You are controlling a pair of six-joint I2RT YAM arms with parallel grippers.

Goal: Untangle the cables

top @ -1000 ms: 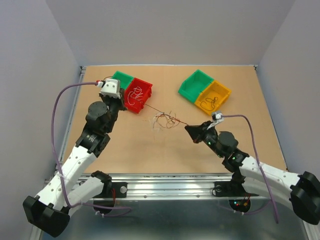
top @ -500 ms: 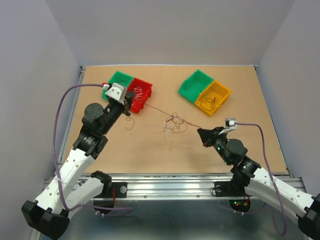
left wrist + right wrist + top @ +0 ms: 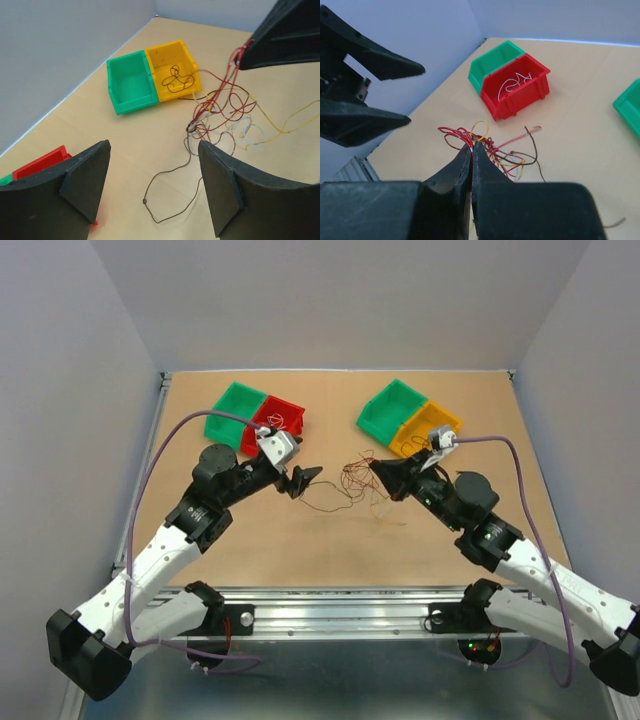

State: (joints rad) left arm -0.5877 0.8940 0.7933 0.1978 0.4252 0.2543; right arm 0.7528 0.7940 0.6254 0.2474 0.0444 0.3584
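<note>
The cables (image 3: 220,112) look feather-light and springy, pinched in the right claw (image 3: 472,149); the spread left claw (image 3: 154,150) could take the loose brown strand (image 3: 145,201).

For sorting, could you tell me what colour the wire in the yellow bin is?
The wire is dark, nearly black; the left wrist view shows it best.

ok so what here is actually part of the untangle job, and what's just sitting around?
Job:
- cable clump, pinched by the right pincer
- loose dark strand trailing from the clump
- left pincer, open and holding nothing

Sitting around:
- red bin with a white wire inside
- yellow bin with a dark wire inside
- left green bin
- right green bin
</note>
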